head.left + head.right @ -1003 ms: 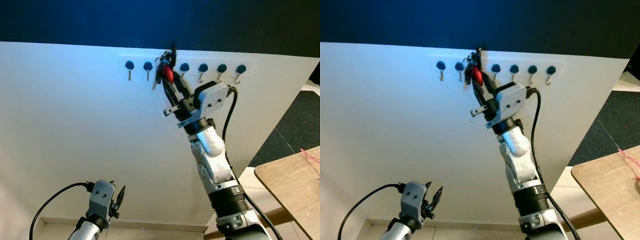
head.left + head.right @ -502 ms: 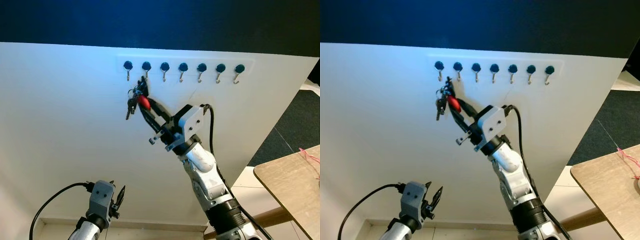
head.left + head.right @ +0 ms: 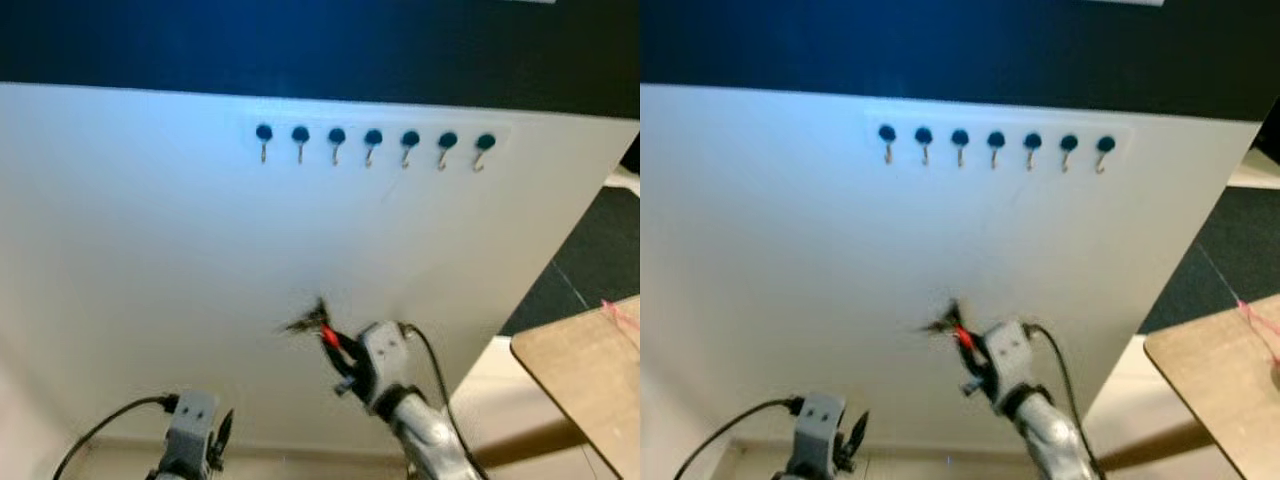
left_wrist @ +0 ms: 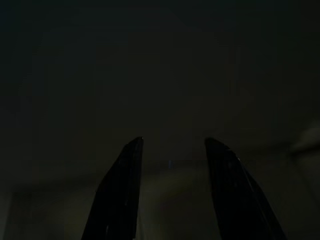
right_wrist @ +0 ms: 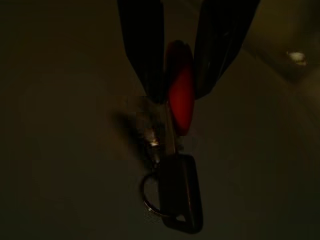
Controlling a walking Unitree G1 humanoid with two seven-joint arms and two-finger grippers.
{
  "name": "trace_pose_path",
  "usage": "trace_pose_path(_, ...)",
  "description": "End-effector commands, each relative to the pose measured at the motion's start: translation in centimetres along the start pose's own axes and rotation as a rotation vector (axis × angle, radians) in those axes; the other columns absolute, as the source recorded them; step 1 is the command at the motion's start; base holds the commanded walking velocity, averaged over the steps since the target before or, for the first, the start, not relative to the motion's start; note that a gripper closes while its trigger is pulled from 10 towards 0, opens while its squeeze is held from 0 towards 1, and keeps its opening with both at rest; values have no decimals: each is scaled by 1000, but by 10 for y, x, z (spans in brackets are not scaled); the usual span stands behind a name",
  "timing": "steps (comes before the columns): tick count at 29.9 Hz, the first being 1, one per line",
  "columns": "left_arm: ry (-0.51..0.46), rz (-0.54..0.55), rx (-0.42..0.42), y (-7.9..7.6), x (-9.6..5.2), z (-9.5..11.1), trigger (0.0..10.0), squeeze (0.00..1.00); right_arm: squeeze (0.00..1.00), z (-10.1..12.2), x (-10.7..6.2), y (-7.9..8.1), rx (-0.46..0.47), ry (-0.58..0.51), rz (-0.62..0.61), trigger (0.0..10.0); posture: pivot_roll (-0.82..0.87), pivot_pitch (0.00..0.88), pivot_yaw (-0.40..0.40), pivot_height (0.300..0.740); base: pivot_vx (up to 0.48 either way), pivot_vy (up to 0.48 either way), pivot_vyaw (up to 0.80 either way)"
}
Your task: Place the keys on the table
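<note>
While the row of wall hooks (image 3: pixel 372 146) now stands bare, the right gripper (image 3: pixel 333 345) has come down from it to low against the white wall (image 3: pixel 150 260), its jaws closed on the red tag of the keys (image 5: pixel 172 197), which dangle from the tips, blurred in the head views. With the bunch off its hook, the carry to the table (image 3: pixel 585 375) looks to be next; only that table's near corner shows at right, well apart. The left gripper (image 4: pixel 172 150) is sinking lower, jaws parted and empty. No brand or writing is legible.
</note>
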State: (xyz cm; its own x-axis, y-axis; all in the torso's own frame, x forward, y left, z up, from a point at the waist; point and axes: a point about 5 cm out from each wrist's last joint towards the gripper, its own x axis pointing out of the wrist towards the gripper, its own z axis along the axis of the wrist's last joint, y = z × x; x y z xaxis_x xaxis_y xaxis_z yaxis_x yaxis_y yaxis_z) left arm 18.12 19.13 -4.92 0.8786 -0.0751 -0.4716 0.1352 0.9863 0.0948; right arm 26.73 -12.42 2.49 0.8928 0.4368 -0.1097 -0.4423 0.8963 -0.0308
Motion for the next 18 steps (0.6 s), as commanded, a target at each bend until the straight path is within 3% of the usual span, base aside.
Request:
trace_pose_path(1,67,43,-16,6,-6,-13,10000,0,0,-8,-2,-2,32,45,-28,10000,64,0,-36,740,0,0,0)
trace_pose_path(4,136,127,-77,13,-10,-25,10000,0,0,-32,-12,-2,88,175,-53,10000,59,0,-31,740,0,0,0)
trace_pose_path(6,175,205,-147,18,-4,-26,10000,0,0,-67,-29,1,189,392,-109,10000,59,0,-29,740,0,0,0)
trace_pose_path(8,181,211,-152,18,-3,-25,10000,0,0,-73,-33,2,210,432,-122,10000,59,0,-29,740,0,0,0)
trace_pose_path(11,182,183,-115,17,4,-20,10000,0,0,-87,-45,1,237,540,-167,10000,58,0,-23,740,0,0,0)
trace_pose_path(12,187,133,-105,12,10,-15,10000,0,0,-99,-58,-3,273,627,-236,10000,59,0,-24,740,0,0,0)
trace_pose_path(18,202,85,-122,4,18,-11,10000,0,0,-116,-85,-13,333,756,-381,10000,59,0,-33,740,0,0,0)
